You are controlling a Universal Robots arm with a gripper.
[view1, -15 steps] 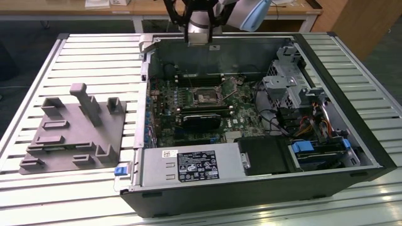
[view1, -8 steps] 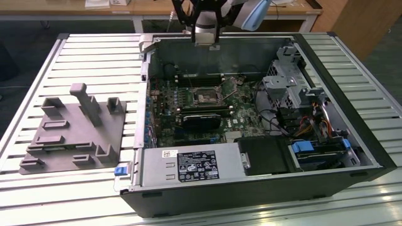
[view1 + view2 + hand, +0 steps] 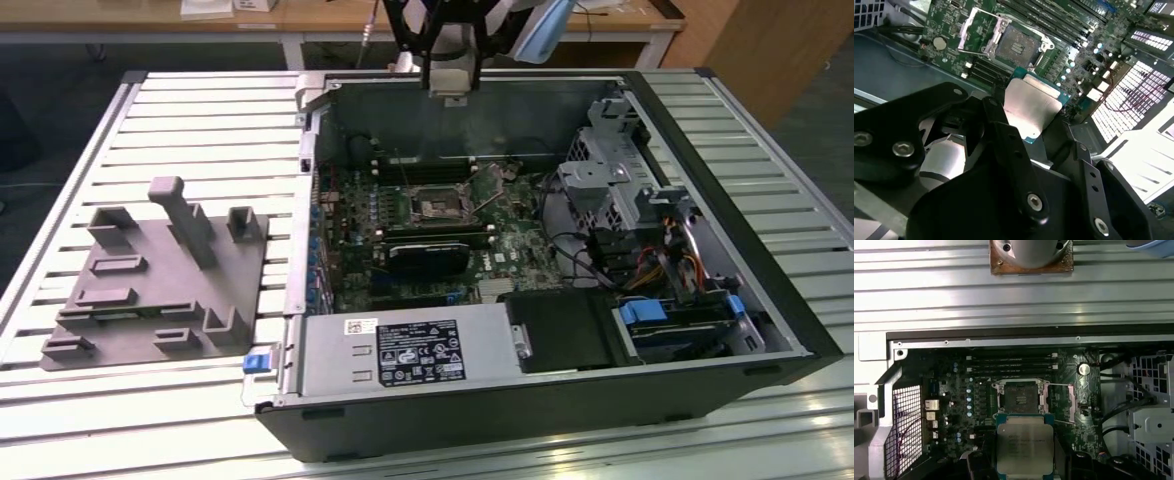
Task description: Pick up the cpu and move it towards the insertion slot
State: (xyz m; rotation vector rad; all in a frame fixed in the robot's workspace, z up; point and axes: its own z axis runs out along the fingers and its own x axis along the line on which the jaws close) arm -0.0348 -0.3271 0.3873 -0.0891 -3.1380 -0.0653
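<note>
First wrist view: tool (image 3: 1024,462) clamped on cpu (image 3: 1024,444), carrying it above insertion slot (image 3: 1020,396); next, careful alignment.

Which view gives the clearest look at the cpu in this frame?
The first wrist view: the cpu faces the camera nearly flat, its silver top whole, just short of the insertion slot. The second wrist view shows it at a slant, partly hidden by the gripper. In the exterior view I cannot make it out.

Looks like a robotics lab. An opened computer case (image 3: 534,250) sits on a slatted aluminium table (image 3: 200,130). Wooden desks (image 3: 320,20) stand behind.
</note>
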